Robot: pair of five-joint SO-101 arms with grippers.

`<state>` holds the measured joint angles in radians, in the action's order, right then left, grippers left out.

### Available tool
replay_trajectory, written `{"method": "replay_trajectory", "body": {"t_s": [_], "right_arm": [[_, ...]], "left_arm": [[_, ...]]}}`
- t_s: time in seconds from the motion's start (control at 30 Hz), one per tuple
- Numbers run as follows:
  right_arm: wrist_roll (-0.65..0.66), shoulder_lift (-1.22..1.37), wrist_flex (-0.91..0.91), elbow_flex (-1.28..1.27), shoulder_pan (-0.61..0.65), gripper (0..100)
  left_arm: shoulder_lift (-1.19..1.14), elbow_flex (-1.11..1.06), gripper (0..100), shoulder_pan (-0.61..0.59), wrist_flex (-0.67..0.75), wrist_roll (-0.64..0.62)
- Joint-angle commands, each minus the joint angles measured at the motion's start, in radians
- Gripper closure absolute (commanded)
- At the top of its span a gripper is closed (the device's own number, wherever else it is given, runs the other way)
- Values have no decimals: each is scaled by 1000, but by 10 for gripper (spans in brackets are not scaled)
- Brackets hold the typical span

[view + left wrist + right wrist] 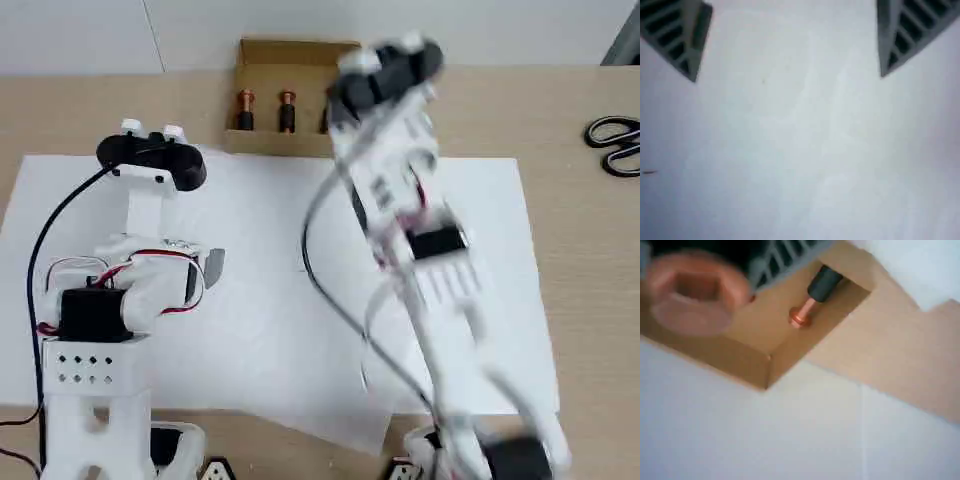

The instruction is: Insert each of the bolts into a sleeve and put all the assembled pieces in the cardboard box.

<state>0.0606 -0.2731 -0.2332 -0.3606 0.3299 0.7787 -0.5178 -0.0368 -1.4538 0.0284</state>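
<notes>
The cardboard box [262, 52] sits at the back of the table. Three assembled pieces, copper bolts in black sleeves [245, 108] [287, 108], stand inside it. My right gripper [342, 108] hangs over the box's right end, shut on a copper bolt [690, 292] whose hex head looms close to the camera. Whether that bolt wears a sleeve is hidden. Beyond it, one sleeved bolt [812, 297] lies on the box floor [775, 320]. My left gripper [787, 77] is open with nothing in it, low over the white paper [800, 160], beside its folded arm [205, 268].
A large white paper sheet [270, 300] covers the table's middle. Scissors [615, 140] lie at the far right edge. The right arm stretches diagonally from the front right up to the box.
</notes>
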Motion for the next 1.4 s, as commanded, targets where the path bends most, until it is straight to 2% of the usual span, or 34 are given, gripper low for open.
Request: {"method": "replay_trajectory", "body": {"t_s": [0.0,0.33,0.5,0.57,0.67,0.8,1.0,1.2,1.37], "right_arm": [[9,361,33,370,-24,995],[8,1173,19,1261,-18,995],[9,1461,-133,1648,2,989],[9,1544,-189,1766,4,957],[9,1627,-288,1900,5,845],[9,1650,-371,2008,1,745],[11,1546,-410,2045,-18,742],[11,1225,-653,2044,-10,742],[11,949,-931,2044,21,742]], "left_arm": [[14,2,778,-5,-3,6],[15,-76,778,0,0,9],[15,-74,778,0,29,9],[15,-74,778,2,35,9],[15,-73,778,2,35,9],[15,-71,778,2,35,9],[95,-38,778,2,34,11],[350,38,778,0,52,9],[554,2,778,-2,51,9]]}}
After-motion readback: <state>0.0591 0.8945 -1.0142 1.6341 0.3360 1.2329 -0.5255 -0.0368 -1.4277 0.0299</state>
